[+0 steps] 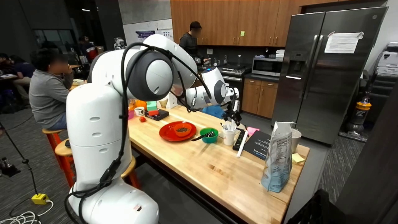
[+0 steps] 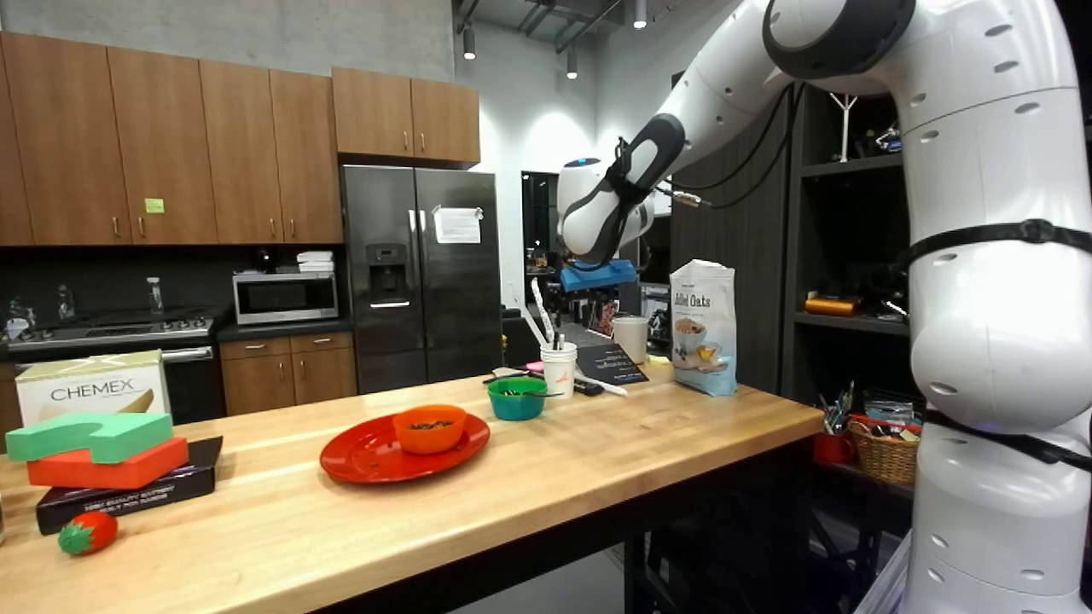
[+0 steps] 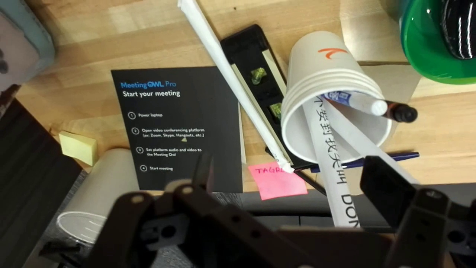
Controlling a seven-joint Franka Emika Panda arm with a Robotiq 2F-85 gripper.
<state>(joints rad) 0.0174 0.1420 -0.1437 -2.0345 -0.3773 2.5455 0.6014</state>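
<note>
Tool [image 3: 288, 165], spread and empty, near the white cup [image 1: 229, 138] right of the green bowl [image 1: 210, 140]; clearance is hard to judge from here: sideways drift might snag the lettered strip [image 3: 331, 160], toppling the cup.

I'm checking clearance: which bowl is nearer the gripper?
The green bowl, beside the white cup: it shows in the wrist view, while the orange bowl, on the red plate, stands farther from the open gripper.

Place: kitchen area | appliances: steel fridge [image 1: 326, 81], microwave [image 2: 287, 298], stove [image 2: 119, 334] | fittings: wooden wall cabinets [image 2: 162, 145]
</note>
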